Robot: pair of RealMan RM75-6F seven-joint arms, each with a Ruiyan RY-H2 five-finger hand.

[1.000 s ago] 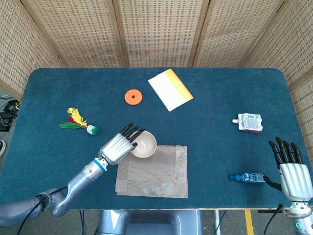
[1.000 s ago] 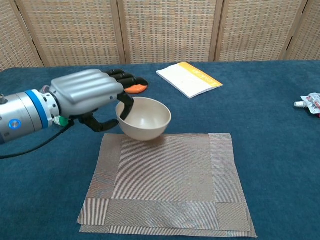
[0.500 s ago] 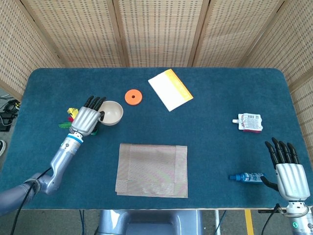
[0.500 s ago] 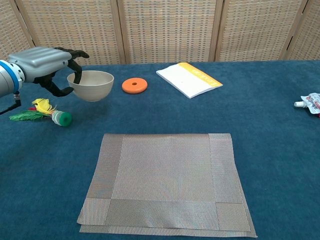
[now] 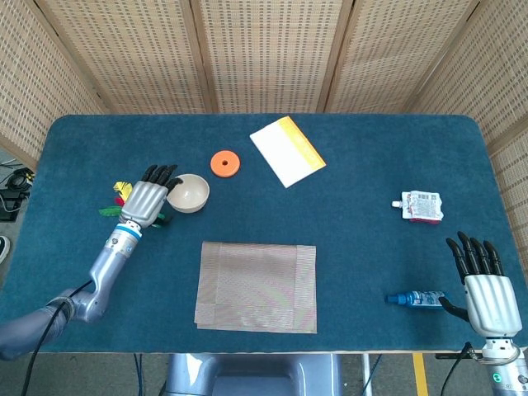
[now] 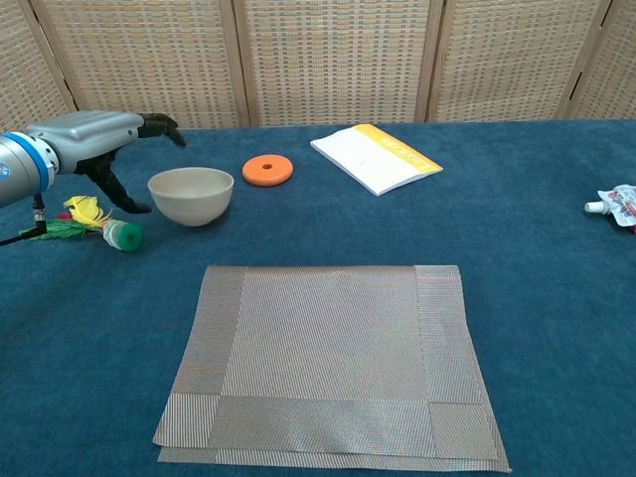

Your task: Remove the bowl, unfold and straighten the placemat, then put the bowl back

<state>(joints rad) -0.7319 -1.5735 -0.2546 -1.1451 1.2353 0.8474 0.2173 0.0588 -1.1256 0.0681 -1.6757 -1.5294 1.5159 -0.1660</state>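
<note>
Chest view shows the left hand (image 6: 94, 139) at the far left, fingers spread and holding nothing, just beside the bowl (image 6: 191, 195); from this angle I cannot be sure whether a fingertip touches the rim. The bowl stands upright on the bench (image 6: 556, 298), well clear of the placemat (image 6: 333, 363) and near a feathered shuttlecock (image 6: 94, 227) and an orange disc (image 6: 267, 170).

With the bowl off, the step in hand is judged to be the unfolding. The placemat lies in the middle near the front edge, and it looks folded once in half with the fold at the back, with a folded layer showing along the front. To do this well, the left hand should lift away without nudging the bowl, then come down on the front edge, pinch only the upper layer and turn it towards the back while the mat is kept from sliding on the cloth. The one upper layer is best turned fully over, then the mat squared to the bench edge.

Further right lie a booklet (image 6: 376, 157) and a sachet (image 6: 616, 209). The right hand (image 5: 485, 289) waits at the front right corner, fingers apart and empty, beside a small blue bottle (image 5: 417, 299); it could pin the mat.
</note>
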